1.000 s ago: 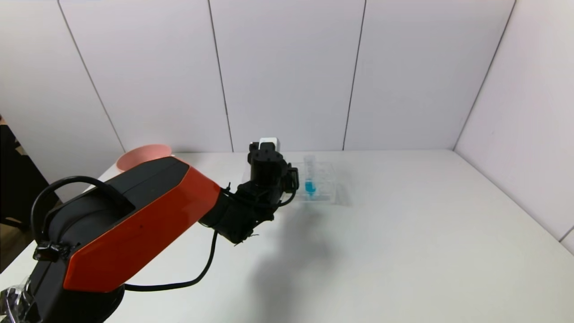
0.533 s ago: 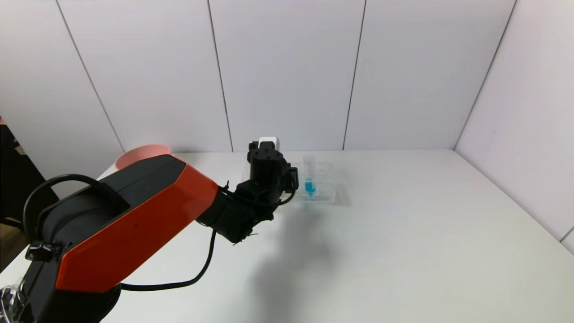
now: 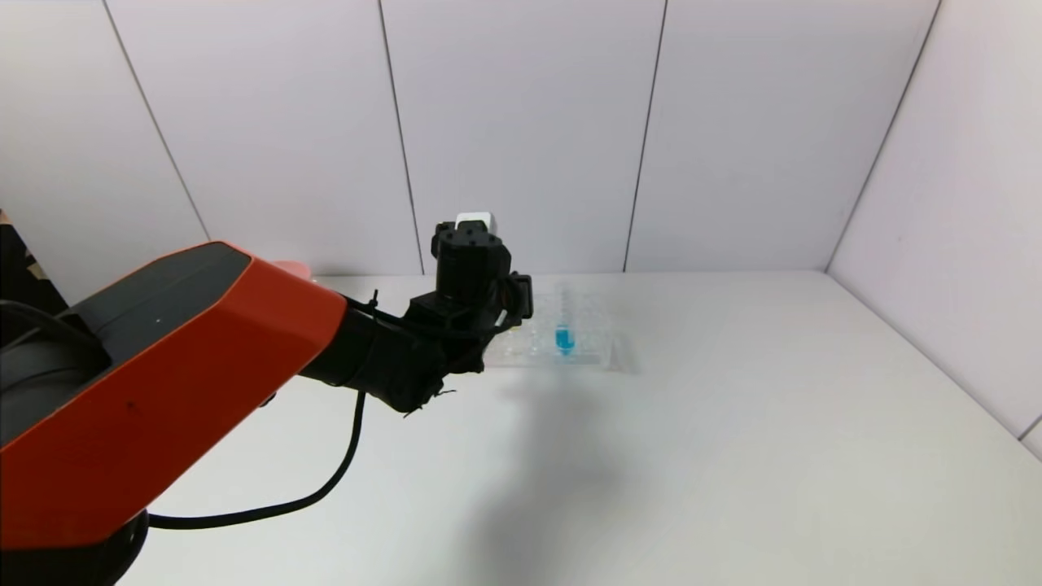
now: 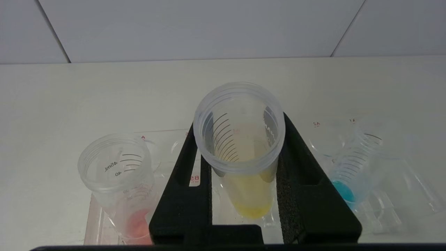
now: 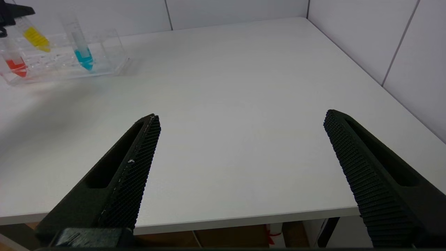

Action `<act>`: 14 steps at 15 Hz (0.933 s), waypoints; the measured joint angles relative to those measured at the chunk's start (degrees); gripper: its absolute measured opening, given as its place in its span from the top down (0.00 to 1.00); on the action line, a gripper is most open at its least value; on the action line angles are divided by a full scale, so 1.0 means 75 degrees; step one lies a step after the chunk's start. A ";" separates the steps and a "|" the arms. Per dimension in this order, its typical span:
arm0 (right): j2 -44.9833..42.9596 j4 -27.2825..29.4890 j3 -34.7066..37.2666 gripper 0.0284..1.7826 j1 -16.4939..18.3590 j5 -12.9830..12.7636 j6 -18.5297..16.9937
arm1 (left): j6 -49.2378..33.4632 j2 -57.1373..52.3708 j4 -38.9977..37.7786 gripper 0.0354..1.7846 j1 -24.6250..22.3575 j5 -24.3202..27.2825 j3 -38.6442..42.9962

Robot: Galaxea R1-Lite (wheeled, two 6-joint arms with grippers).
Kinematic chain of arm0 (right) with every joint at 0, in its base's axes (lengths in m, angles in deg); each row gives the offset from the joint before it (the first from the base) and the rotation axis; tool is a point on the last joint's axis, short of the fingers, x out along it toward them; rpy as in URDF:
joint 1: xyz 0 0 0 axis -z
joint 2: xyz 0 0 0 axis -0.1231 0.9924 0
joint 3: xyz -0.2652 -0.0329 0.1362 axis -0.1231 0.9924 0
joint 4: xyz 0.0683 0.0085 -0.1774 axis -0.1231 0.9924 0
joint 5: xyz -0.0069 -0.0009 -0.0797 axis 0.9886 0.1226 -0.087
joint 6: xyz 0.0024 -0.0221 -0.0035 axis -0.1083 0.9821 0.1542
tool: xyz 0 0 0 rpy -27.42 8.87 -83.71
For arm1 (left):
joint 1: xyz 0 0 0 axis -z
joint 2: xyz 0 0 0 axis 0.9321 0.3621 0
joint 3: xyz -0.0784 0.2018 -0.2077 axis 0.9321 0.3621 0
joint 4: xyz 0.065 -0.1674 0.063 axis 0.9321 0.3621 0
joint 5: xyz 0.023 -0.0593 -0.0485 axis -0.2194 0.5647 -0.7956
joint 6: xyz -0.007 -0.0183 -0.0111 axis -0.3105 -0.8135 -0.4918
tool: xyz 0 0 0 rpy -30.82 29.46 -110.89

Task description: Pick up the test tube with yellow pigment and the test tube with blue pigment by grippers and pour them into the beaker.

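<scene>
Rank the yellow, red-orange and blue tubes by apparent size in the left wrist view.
1. Yellow tube, held by the left gripper, nearest the camera.
2. Red-orange tube.
3. Blue tube.
Nearness may explain this.

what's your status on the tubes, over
Left gripper shut on yellow tube, lifted above rack. Right gripper open, parked near table edge. Blue tube racked. Beaker unseen.

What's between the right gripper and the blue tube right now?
Only bare white table. In the right wrist view, the open right gripper sits at the near edge, and nothing stands between it and the test tube with blue pigment in the clear rack.
</scene>
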 joint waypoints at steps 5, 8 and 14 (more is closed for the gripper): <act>0.0000 -0.0003 0.0000 0.04 0.0003 0.0003 0.0000 | 0.0076 -0.0562 0.0554 0.72 0.0262 0.0000 -0.0076; 0.0000 -0.0003 0.0000 0.04 0.0003 0.0003 0.0000 | 0.0080 -0.0764 0.0819 0.72 0.0301 0.0000 -0.0228; 0.0000 -0.0005 0.0000 0.04 0.0003 0.0000 0.0000 | 0.0252 -0.1175 0.1359 0.72 0.0440 0.0011 -0.0515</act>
